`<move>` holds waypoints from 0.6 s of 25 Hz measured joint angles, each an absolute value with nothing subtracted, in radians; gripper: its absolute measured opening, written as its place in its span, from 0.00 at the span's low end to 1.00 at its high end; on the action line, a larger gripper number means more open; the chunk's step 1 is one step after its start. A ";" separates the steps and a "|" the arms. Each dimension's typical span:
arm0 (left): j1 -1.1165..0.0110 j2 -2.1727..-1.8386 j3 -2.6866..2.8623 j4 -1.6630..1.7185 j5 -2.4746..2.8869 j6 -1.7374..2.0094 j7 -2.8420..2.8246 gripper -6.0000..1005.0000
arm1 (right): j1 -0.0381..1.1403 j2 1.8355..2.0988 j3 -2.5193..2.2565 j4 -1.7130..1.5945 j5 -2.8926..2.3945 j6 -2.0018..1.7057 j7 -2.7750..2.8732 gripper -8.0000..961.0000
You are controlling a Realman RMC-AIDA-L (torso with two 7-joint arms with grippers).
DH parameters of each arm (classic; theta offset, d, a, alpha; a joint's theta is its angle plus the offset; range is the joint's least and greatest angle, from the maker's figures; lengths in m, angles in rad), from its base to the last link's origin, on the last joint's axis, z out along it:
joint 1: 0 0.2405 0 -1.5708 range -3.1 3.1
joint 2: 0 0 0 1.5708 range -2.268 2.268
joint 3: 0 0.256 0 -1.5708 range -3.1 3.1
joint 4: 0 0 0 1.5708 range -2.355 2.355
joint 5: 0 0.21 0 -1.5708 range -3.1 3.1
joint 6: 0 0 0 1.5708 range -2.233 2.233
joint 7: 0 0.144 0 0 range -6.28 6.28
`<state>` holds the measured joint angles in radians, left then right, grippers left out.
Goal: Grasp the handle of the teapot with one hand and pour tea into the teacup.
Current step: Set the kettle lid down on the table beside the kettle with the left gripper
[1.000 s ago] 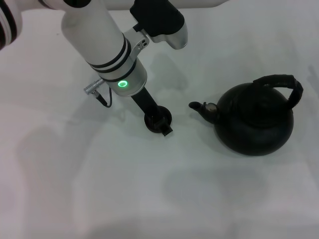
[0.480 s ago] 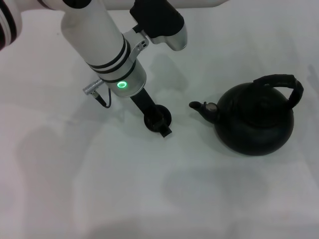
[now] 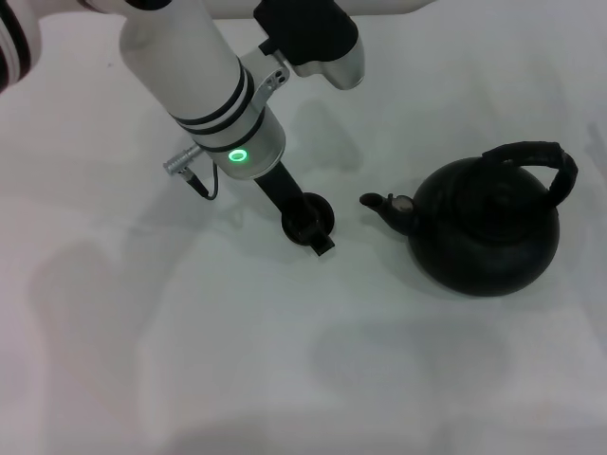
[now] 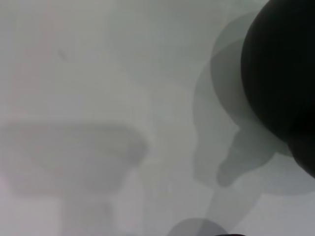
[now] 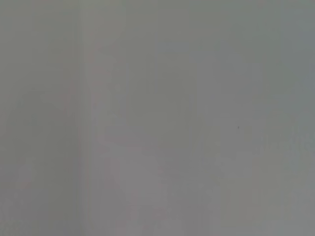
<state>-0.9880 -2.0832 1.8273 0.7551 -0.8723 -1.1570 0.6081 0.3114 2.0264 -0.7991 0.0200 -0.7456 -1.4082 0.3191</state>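
The black teapot point(image 3: 486, 235) stands on the white table at the right of the head view. Its arched black handle point(image 3: 533, 154) is up and free, and its spout point(image 3: 379, 203) points left. Just left of the spout is the tiny dark teacup point(image 3: 319, 209). My left gripper point(image 3: 311, 231) reaches down onto the teacup, its black fingers shut across the rim. A large dark round shape, apparently the teapot point(image 4: 283, 73), fills one corner of the left wrist view. The right gripper is out of view.
The white table point(image 3: 285, 360) spreads bare in front of the cup and pot. My left arm's white forearm point(image 3: 204, 85) slants in from the upper left above the table. The right wrist view shows only plain grey surface.
My left gripper and the teacup have shifted together slightly to the right and back, closer to the spout. The teapot has not moved.
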 joint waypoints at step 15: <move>-0.986 -2.083 1.827 0.752 -0.868 -1.169 0.610 0.76 | 0.312 2.026 -0.799 0.020 -0.745 -1.408 0.319 0.91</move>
<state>-0.9863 -2.0831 1.8268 0.7517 -0.8679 -1.1688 0.6103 0.3122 2.0264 -0.7986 0.0199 -0.7455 -1.4081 0.3191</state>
